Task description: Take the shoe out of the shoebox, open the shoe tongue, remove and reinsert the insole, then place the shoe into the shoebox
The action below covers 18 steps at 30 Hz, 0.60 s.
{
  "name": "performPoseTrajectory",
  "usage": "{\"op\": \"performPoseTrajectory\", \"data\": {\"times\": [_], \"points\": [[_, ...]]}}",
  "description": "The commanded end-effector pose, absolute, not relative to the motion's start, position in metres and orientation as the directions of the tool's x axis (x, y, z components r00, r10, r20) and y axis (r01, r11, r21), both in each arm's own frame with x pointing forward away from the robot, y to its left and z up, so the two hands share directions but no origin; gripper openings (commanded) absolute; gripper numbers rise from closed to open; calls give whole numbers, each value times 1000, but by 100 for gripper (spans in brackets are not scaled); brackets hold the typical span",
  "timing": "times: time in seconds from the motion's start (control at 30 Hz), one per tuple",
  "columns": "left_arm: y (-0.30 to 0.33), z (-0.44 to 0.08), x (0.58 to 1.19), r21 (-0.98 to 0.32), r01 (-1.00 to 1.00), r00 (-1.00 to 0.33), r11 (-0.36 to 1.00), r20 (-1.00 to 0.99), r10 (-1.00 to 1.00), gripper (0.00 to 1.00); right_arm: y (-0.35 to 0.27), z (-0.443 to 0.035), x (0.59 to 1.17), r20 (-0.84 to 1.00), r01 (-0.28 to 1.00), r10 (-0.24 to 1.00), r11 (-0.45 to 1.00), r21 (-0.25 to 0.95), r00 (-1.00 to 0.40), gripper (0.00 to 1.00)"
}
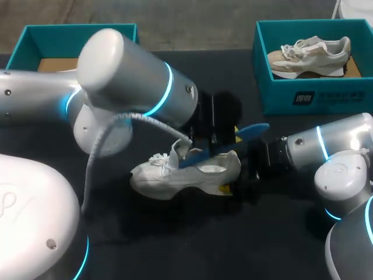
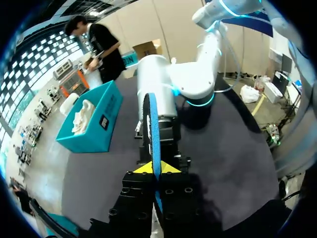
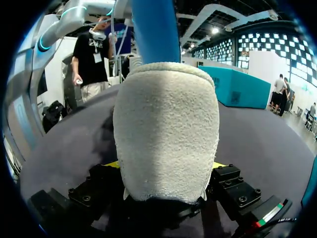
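White shoe stood upright mid-table, well apart from both shoeboxes. Right gripper was clamped on the heel, a yellow tip on each side. Left gripper was closed on the blue insole, gripped edge-on between its tips. One end of the insole sat in the shoe opening, the other was raised above the heel. Far-right shoebox held a second shoe. Far-left shoebox was partly hidden by the left arm.
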<state>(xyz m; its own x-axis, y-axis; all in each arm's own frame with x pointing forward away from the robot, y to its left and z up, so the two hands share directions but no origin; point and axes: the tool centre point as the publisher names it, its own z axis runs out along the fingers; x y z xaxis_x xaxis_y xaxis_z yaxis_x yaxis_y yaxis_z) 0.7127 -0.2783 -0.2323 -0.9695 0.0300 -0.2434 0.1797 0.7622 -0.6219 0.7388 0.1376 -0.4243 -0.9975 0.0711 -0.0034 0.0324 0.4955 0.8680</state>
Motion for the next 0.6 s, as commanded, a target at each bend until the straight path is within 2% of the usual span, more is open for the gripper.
{"op": "performPoseTrajectory", "data": {"times": [0.03,0.27,0.6], "points": [[-274,-220,716,-601,206,-974,772,-202,103,0,138,-426,737,-4,33,72,500,865,-997,0],[-279,-201,724,-577,271,-962,771,-136,236,0,138,-426,737,-4,33,72,500,865,-997,0],[-275,-154,727,-706,245,-934,665,12,356,0,138,-426,737,-4,33,72,500,865,-997,0]]}}
